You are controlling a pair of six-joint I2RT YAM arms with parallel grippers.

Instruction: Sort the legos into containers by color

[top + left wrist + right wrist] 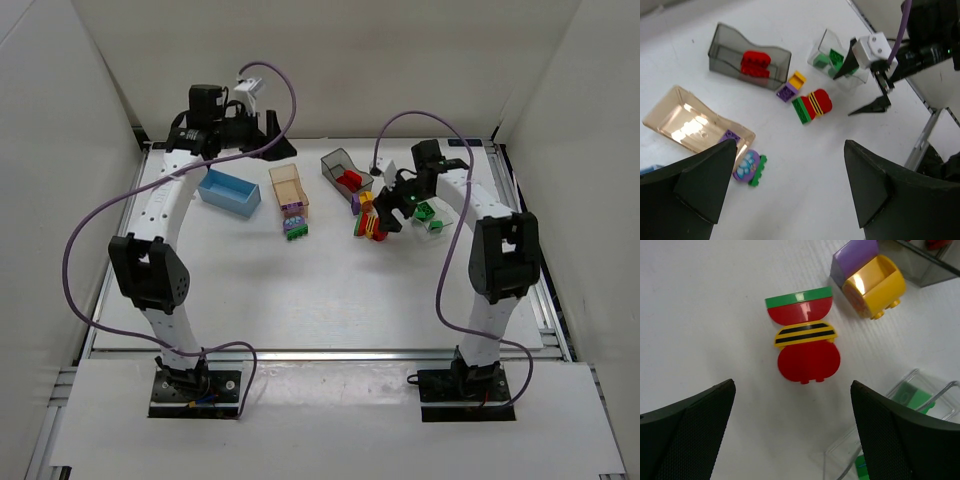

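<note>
My right gripper (792, 385) (386, 214) hangs open just above a clump of red, yellow-striped and green legos (804, 342) (371, 227), with nothing between its fingers. A purple and yellow clump (870, 277) lies beside the dark grey container (343, 166), which holds a red lego (756, 64). Right of the gripper, the clear container (890, 440) (432, 224) holds green legos (912, 397). My left gripper (789, 145) (272, 132) is open and empty, high at the back. The tan container (685, 117) holds a purple lego (730, 136). A purple and green lego (750, 168) lies by it.
The light blue container (228, 192) stands at the back left, beside the tan one. White walls close in the table on three sides. Purple cables loop from both arms. A metal rail (300, 353) runs along the near edge.
</note>
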